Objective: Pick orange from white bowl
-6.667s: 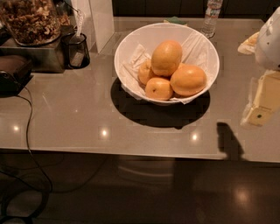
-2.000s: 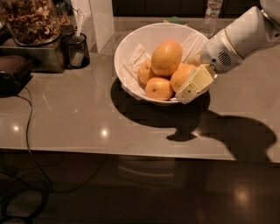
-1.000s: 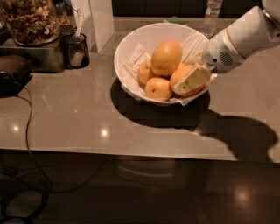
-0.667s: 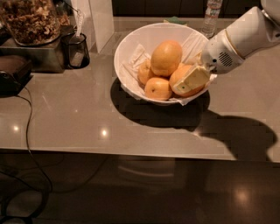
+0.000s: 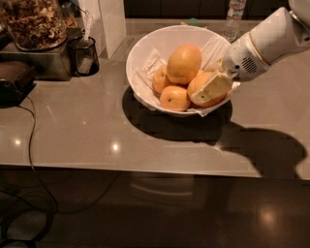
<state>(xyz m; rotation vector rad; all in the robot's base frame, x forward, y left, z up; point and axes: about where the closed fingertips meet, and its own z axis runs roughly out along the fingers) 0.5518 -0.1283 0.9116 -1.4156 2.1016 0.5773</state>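
Reaching in from the right edge of the worktop (image 5: 97, 126) with a white arm (image 5: 271, 41), holding the pincer (image 5: 209, 89) just inside the right rim of the bowl (image 5: 160, 41). Laying the pincer across the front of the orange (image 5: 201, 81), touching its skin. Holding it clenched on the orange.

Finding the orange lying in the right part of the bowl, on crumpled paper (image 5: 150, 65), not lifted. Pressing against a taller egg-shaped fruit (image 5: 184, 63) on its left, with a small orange (image 5: 174, 98) just beside it toward the near rim and another (image 5: 160, 80) farther left, partly hidden.

Seeing the bowl standing near the far edge, a little right of the middle, casting a dark shadow toward the near edge. Noting a jar of nuts (image 5: 36, 22) at the far left corner, a black cup (image 5: 83, 55) just beside it, a bottle (image 5: 234, 14) at the far edge behind the bowl, and a cable (image 5: 31, 140) trailing along the left edge.
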